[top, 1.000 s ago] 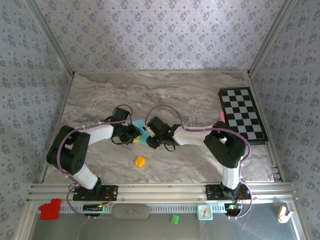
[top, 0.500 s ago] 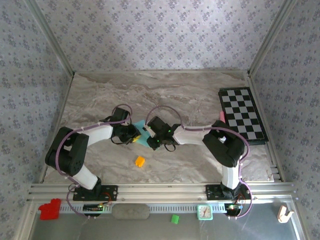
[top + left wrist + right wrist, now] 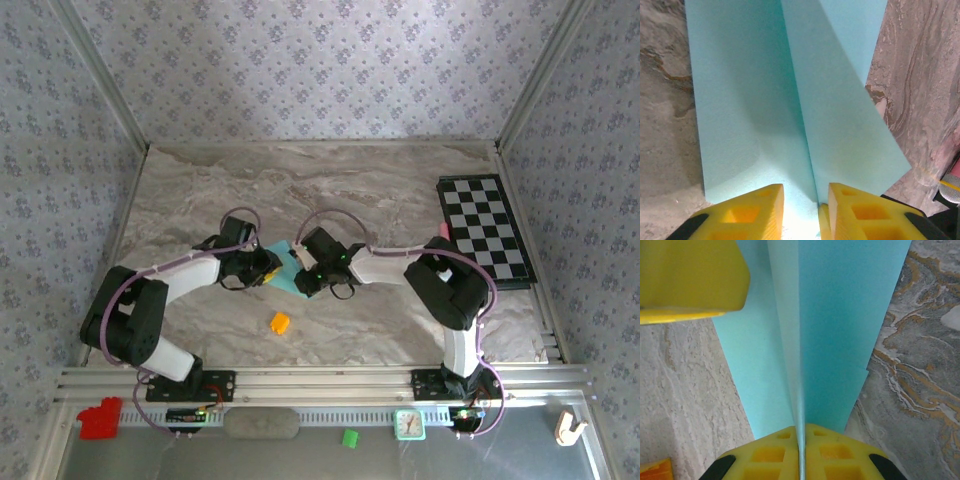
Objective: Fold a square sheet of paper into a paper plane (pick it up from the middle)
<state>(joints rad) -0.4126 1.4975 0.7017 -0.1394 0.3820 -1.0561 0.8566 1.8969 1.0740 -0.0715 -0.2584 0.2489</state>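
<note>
The right gripper [image 3: 801, 452] is pinching the raised middle crease [image 3: 800, 365] of the paper [image 3: 835, 315], with its jaws pressed tight together on the ridge. The left gripper [image 3: 805, 212] is facing it from the other end. Its jaws are standing only narrowly apart with the fold line running between them, and it does not seem to be clamping anything. The paper is lying on the worktop [image 3: 400, 190] between the two grippers, already folded long and narrow.

To do this fold well, I am thinking the right one should be holding the ridge firm while the left is closing exactly on the crease line, so both wings are coming out equal.

A cube [image 3: 279, 322] is sitting on the near side of the paper, apart from it, and could be catching a lowered wrist. The board [image 3: 485, 232] is lying at the far right, well apart.
</note>
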